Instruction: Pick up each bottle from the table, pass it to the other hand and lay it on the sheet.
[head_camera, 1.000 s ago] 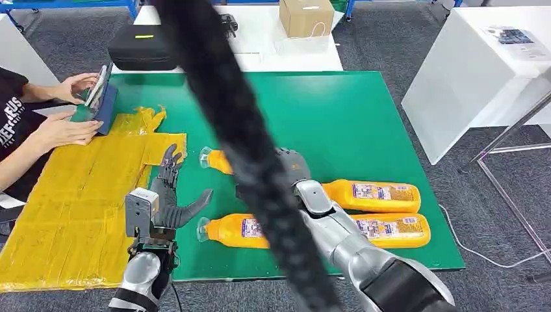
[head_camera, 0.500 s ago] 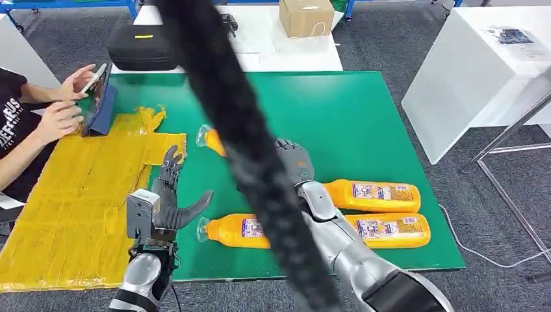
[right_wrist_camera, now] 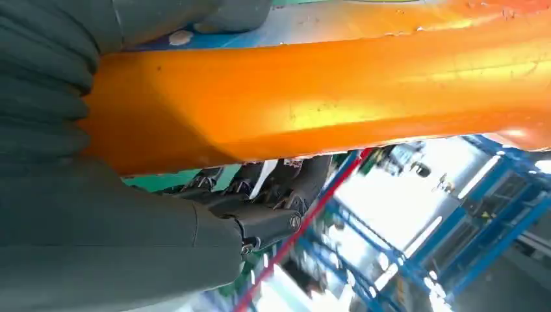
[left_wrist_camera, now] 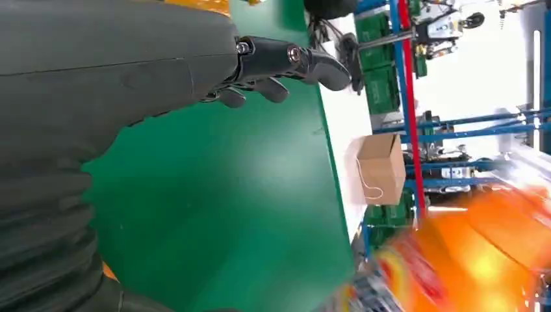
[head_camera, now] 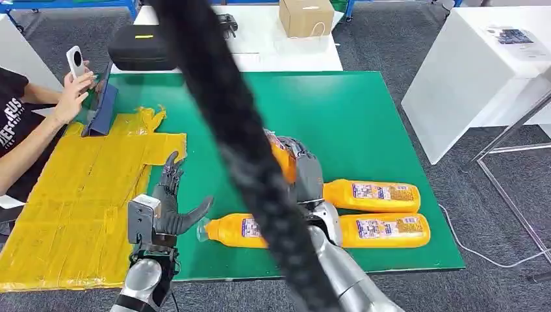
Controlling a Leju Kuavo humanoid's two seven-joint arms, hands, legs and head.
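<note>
My right hand (head_camera: 304,170) grips an orange bottle (head_camera: 283,158) and holds it raised above the green table (head_camera: 364,117); a black cable across the head view hides most of it. In the right wrist view the orange bottle (right_wrist_camera: 325,91) lies across the hand (right_wrist_camera: 130,214), fingers wrapped under it. My left hand (head_camera: 170,203) hovers open near the table's front left, fingers spread; its fingers (left_wrist_camera: 286,58) show over green board, with the lifted bottle (left_wrist_camera: 481,260) a blur. Three more orange bottles lie on the table: one (head_camera: 234,230) by the left hand, two (head_camera: 373,195) (head_camera: 386,231) at right. The yellow sheet (head_camera: 78,195) lies left.
A person sits at the far left with a phone (head_camera: 75,62) in hand and a tablet (head_camera: 101,107) propped at the sheet's far corner. Behind the green table are a black case (head_camera: 140,45) and a cardboard box (head_camera: 305,16). A white cabinet (head_camera: 474,71) stands to the right.
My right hand has lifted the orange bottle off the table and tipped it up. The left hand has barely moved. The person raised a phone.
</note>
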